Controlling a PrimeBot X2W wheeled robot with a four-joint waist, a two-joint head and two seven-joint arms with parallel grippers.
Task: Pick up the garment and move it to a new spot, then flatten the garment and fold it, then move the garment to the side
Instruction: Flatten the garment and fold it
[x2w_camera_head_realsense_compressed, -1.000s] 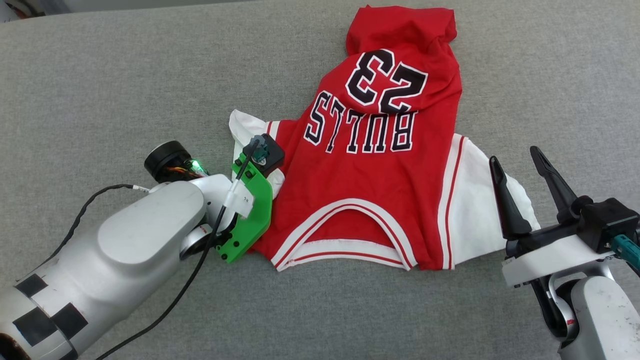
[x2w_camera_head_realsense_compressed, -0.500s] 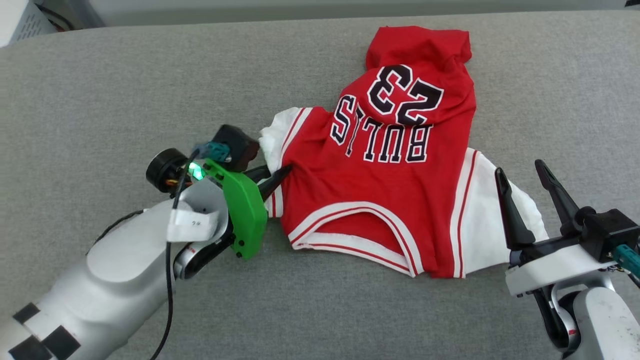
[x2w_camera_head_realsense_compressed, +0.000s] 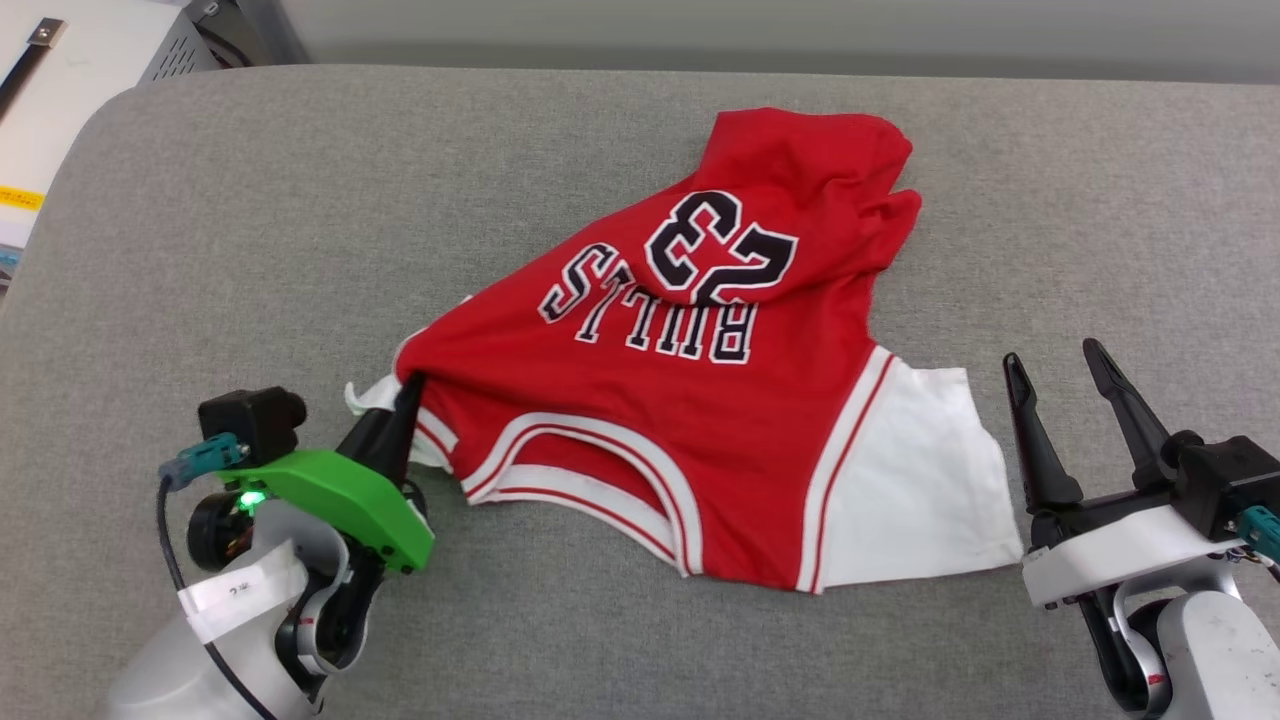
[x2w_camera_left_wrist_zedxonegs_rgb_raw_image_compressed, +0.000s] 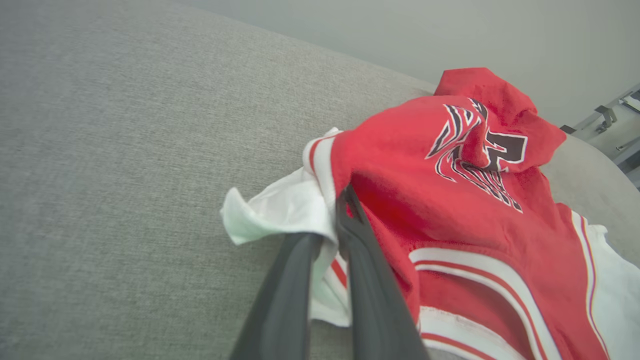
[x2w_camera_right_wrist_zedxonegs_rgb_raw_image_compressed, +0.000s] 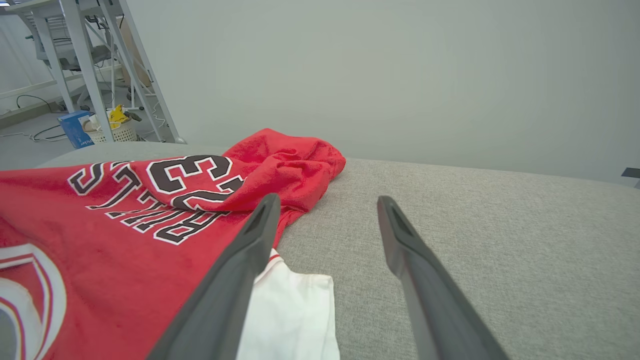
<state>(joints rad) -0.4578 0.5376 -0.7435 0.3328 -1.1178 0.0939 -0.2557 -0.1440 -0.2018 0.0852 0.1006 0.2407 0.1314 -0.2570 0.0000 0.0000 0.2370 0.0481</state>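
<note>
Rumpled red garment (x2w_camera_head_realsense_compressed: 700, 400), white sleeves, black lettering

Left gripper (x2w_camera_head_realsense_compressed: 408, 392): 1 s ago jaws apart above white sleeve (x2w_camera_left_wrist_zedxonegs_rgb_raw_image_compressed: 280, 212), now clamps it at shoulder seam. Arm draws back toward robot's left, dragging garment (x2w_camera_head_realsense_compressed: 680, 400); red body stretches slantwise. Head camera shifts: counter (x2w_camera_head_realsense_compressed: 200, 250) far edge now in frame.

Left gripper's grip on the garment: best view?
Left wrist view: close up, the left gripper is shut on the garment at its white sleeve seam. Head view shows that pinch small, from above. Right wrist view shows the garment's opposite sleeve.
</note>
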